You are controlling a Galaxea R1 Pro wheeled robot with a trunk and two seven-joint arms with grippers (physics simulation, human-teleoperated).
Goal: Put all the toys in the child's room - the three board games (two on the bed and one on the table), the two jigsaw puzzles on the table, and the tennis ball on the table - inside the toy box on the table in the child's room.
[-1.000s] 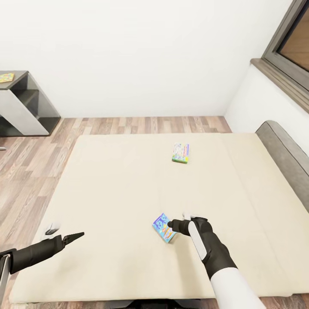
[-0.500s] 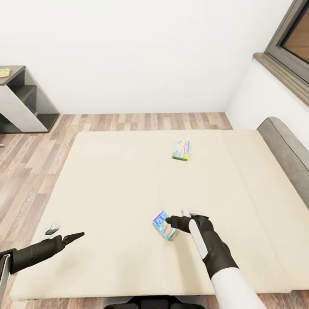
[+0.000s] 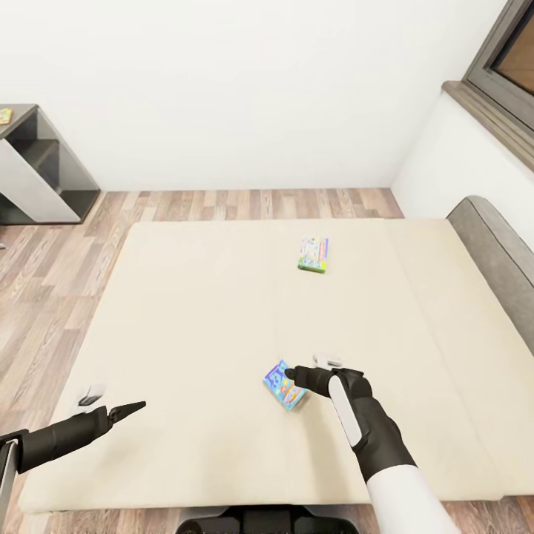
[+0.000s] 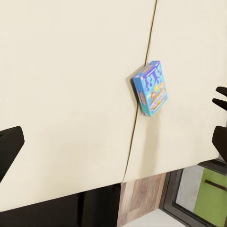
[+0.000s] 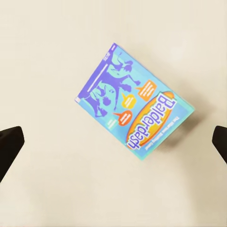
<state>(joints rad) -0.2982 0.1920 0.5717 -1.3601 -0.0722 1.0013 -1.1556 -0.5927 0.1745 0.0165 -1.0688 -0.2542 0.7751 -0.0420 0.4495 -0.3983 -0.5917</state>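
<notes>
The right gripper (image 3: pixel 297 374) hangs over the near board game (image 3: pixel 284 385), a blue-purple box lying flat on the bed (image 3: pixel 185 319). In the right wrist view its fingers (image 5: pixel 10 144) are spread wide, one tip on each side of the box (image 5: pixel 135 120), touching nothing.

Risks, as judgements:
- The box lies skewed to the line between the fingers. Closing now would likely catch two corners, not two parallel edges, and the box could turn or slip out.
- The box is thin and lies flat on a soft mattress. A descent that stops short would close the fingers above it; one that goes too deep would press them into the bedding.

The left gripper (image 3: pixel 130 409) hovers apart from both boxes; its fingers (image 4: pixel 9 146) are released and empty.

The second board game (image 3: pixel 313 254), green-edged, lies well beyond the right fingers, toward the far edge of the bed.

Hard to make out:
- The gap between the right fingertips and the box top cannot be judged.
- A small coloured item on the grey cabinet (image 3: pixel 37 174) is cut off by the frame and cannot be identified.
</notes>
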